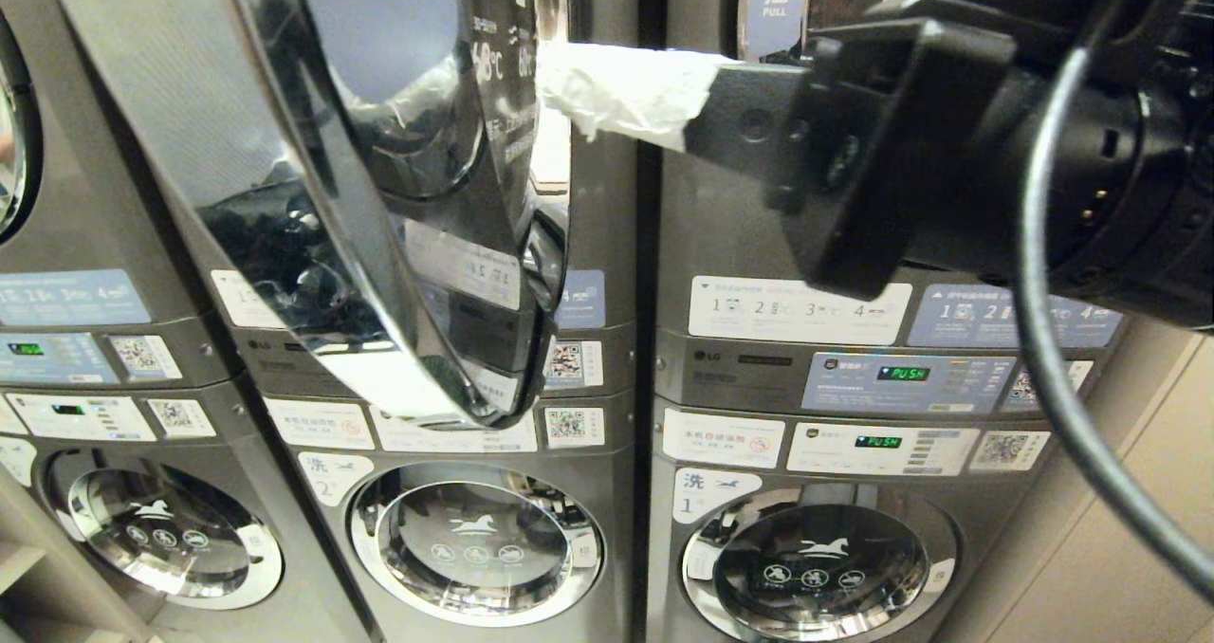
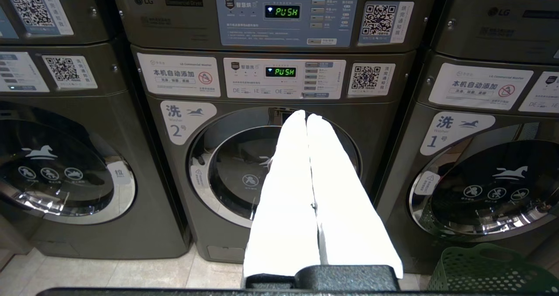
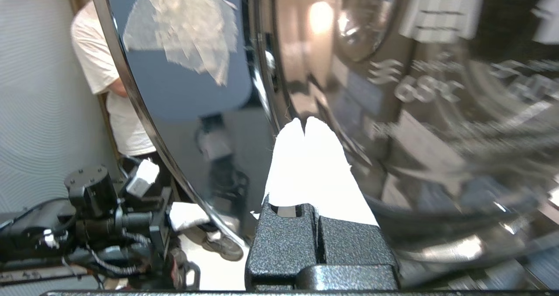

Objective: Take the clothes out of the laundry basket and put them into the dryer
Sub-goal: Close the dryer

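Observation:
The dryer's round glass door (image 1: 379, 197) stands swung open in front of the middle stack and hides most of the drum opening. My right gripper (image 1: 555, 79) is shut, with nothing between its white-wrapped fingers. Its tips reach the door's right edge; in the right wrist view the gripper (image 3: 305, 123) points at the door's chrome rim (image 3: 266, 82). My left gripper (image 2: 305, 115) hangs parked low, shut and empty, and points at washer 2 (image 2: 270, 165). The green laundry basket (image 2: 489, 270) stands on the floor before washer 1. No clothes show.
Three grey stacks of machines fill the view, with washers (image 1: 474, 539) below and control panels (image 1: 906, 382) reading PUSH. A black cable (image 1: 1043, 339) loops from my right arm. A person in a white shirt (image 3: 100, 69) shows beside the door's rim.

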You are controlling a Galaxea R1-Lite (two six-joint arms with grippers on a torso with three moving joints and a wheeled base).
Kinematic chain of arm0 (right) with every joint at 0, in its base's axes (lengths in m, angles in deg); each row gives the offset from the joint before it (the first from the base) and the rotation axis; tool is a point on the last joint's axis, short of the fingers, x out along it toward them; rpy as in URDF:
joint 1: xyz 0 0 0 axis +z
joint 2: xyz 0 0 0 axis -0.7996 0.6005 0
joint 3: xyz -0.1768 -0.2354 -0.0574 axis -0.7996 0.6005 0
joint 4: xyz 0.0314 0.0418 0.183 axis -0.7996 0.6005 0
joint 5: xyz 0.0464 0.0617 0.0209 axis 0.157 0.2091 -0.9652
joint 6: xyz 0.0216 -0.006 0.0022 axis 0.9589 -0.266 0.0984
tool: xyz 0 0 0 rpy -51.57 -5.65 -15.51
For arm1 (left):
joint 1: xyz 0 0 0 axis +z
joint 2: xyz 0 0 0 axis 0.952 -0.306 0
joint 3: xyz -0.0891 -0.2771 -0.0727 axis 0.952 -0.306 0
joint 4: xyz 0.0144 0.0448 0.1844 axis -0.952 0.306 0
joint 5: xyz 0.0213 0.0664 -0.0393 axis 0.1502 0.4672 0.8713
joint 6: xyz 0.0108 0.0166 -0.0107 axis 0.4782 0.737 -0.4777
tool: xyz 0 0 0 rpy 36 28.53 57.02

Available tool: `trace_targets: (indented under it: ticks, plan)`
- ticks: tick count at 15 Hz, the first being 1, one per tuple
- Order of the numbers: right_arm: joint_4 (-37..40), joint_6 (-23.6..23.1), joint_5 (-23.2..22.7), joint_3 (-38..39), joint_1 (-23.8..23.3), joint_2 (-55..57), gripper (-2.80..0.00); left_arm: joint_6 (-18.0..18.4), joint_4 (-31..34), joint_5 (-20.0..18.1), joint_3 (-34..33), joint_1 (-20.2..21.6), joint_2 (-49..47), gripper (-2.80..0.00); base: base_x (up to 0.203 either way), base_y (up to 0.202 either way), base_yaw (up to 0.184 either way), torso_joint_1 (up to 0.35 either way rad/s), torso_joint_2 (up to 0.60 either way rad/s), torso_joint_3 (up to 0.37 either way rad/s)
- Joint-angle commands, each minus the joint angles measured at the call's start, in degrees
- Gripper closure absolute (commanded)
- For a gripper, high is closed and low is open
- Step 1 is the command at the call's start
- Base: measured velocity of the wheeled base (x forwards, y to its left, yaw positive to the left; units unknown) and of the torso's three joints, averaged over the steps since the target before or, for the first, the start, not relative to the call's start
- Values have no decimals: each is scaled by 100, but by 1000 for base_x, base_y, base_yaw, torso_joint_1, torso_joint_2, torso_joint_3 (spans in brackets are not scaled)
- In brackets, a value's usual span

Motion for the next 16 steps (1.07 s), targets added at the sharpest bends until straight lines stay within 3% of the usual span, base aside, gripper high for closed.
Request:
trace_targets:
  ticks: [1,6,11,14,16]
  plan:
    - [-54,-7,43,-308,215,516,0,-1,1,1,0,0,0,0,0,0,0,0,0,0]
    - [-152,-63,420,-1671,870,1837,0,-1,1,1,0,0,0,0,0,0,0,0,0,0]
    - [-147,-76,1701,-3780,1295,3337,0,-1,1,1,0,0,0,0,0,0,0,0,0,0]
    - [-87,-73,2114,-3575,1005,2966,0,-1,1,1,0,0,0,0,0,0,0,0,0,0]
    - [-111,-69,2145,-2807,567,2459,0,-1,1,1,0,0,0,0,0,0,0,0,0,0]
